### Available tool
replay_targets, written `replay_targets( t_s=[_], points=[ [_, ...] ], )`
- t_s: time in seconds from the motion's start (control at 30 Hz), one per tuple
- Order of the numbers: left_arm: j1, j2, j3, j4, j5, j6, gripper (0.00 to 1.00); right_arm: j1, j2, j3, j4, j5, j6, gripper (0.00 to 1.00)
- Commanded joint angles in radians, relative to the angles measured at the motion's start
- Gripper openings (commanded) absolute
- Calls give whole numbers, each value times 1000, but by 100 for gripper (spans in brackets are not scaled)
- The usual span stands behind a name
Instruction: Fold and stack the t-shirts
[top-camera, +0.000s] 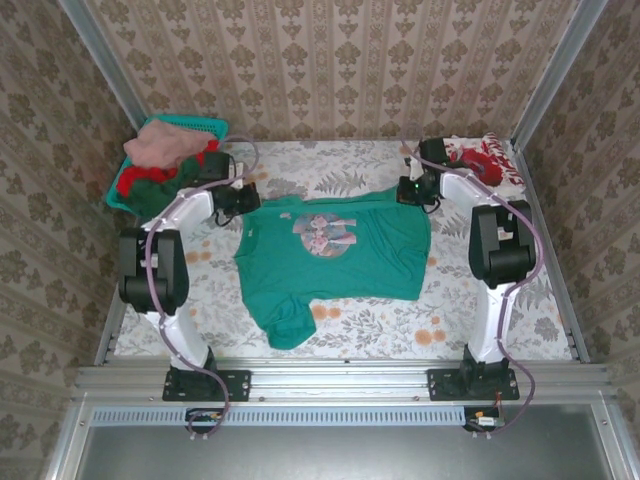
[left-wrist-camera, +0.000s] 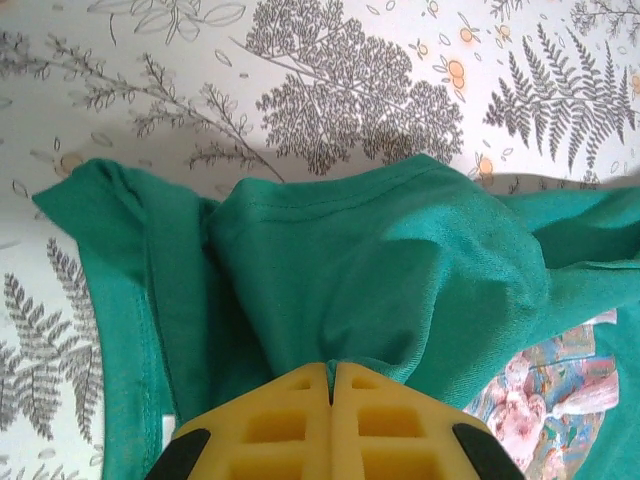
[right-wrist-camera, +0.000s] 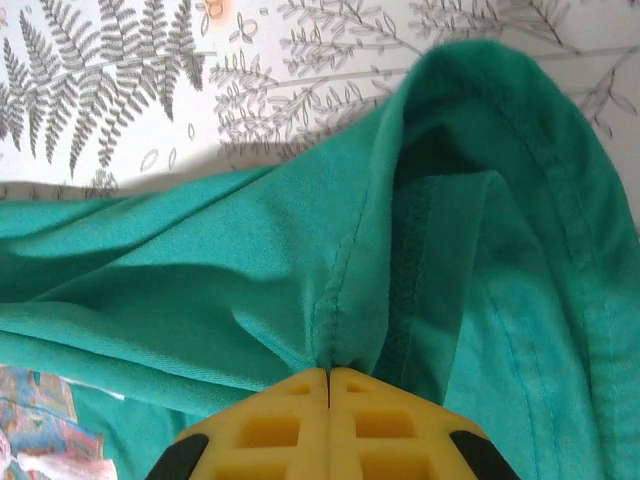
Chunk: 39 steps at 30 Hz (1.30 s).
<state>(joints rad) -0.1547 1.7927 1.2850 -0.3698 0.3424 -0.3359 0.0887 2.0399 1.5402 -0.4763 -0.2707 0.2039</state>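
Top external: one teal-green t-shirt (top-camera: 335, 255) lies spread mid-worktop (top-camera: 400, 335), with the left tool at its far shoulder and the right tool at the far corner of its hem. Three heaped shirts (top-camera: 160, 155), salmon-pink, red and dark green, fill the basket (top-camera: 207, 125). One red-and-white shirt (top-camera: 488, 158) sits far right.

Left wrist: the jaws are pinched tight on teal cloth.

Right wrist: likewise, on a seam.

This looks like the first fold. Next, both held corners should travel a little way toward the near side.

A t-shirt (top-camera: 335, 255) flat at table (top-camera: 520, 300) centre; basket (top-camera: 205, 126) of shirts (top-camera: 160, 146) back left; another shirt (top-camera: 488, 158) back right.

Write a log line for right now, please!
left gripper: shut on teal t-shirt | right gripper: shut on teal t-shirt | chest print: facing up
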Motion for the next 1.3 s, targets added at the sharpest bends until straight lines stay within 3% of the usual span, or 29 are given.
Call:
replay_targets(
  t_s=[0.0,0.2,0.33,0.4,0.53,0.67,0.8,0.9,1.03,1.27],
  points=[
    [4,-69,-62,67,-14,5,0,-4,-71,-50,61,-7,5,0],
    [-3,-70,-170,130,5,-30,0,-3,-65,-108,48,-3,53,5],
    [-8,-40,-179,138,10,-39,1,-1,-58,-118,32,-60,62,18],
    [-11,-39,-185,138,12,-48,12,-1,-63,-107,-9,-79,63,27],
    [-11,-66,-214,134,14,-65,34,-1,-119,-113,-53,-35,69,29],
    [-11,-99,-213,83,-11,-65,45,9,-181,-120,-54,4,90,30],
    [-31,-94,-122,-25,-118,-32,49,58,-196,-122,11,22,107,32],
    [-67,-49,-6,-118,-219,-8,51,90,-114,-66,15,33,110,31],
    [-103,53,131,-149,-242,29,56,99,4,-6,-6,68,128,30],
    [-138,253,323,-219,-225,77,58,100,42,-50,-5,87,147,30]
  ],
)
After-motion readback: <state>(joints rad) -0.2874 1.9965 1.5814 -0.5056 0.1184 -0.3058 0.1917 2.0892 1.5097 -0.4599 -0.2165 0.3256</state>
